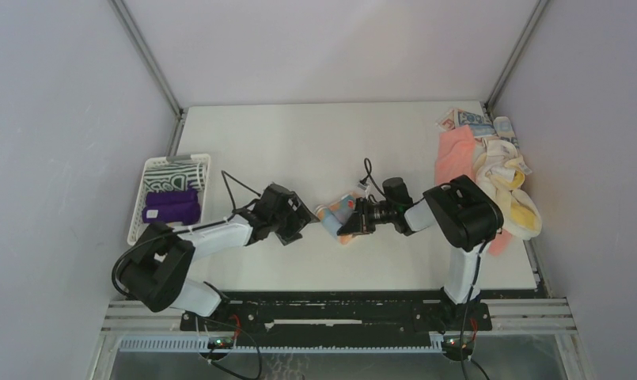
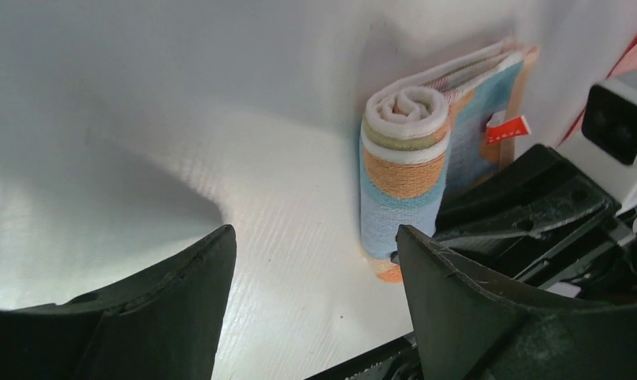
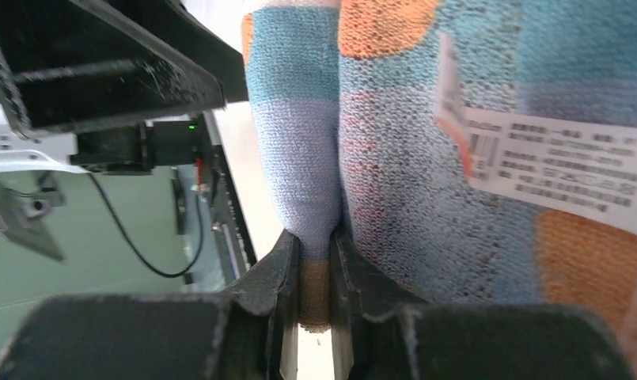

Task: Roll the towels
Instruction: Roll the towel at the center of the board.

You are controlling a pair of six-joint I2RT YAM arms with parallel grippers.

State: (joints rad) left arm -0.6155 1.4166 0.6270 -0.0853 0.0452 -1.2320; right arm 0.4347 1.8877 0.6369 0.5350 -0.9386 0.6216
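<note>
Though top view hides grip, right wrist shows right tool (image 3: 315,261) clamping towel (image 3: 378,142); left tool (image 2: 315,237) spread wide; basket (image 1: 153,168) far left.

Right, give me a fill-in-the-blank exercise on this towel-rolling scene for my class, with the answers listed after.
1. The right gripper is shut on a fold of the patched towel, which is light blue and ____.
2. The left gripper has its jaws ____ and holds nothing.
3. In the white basket lie a striped towel and a rolled towel coloured ____.
4. The heap of loose towels sits at the far ____ corner of the table.
Missing words: orange; open; purple; right.
</note>
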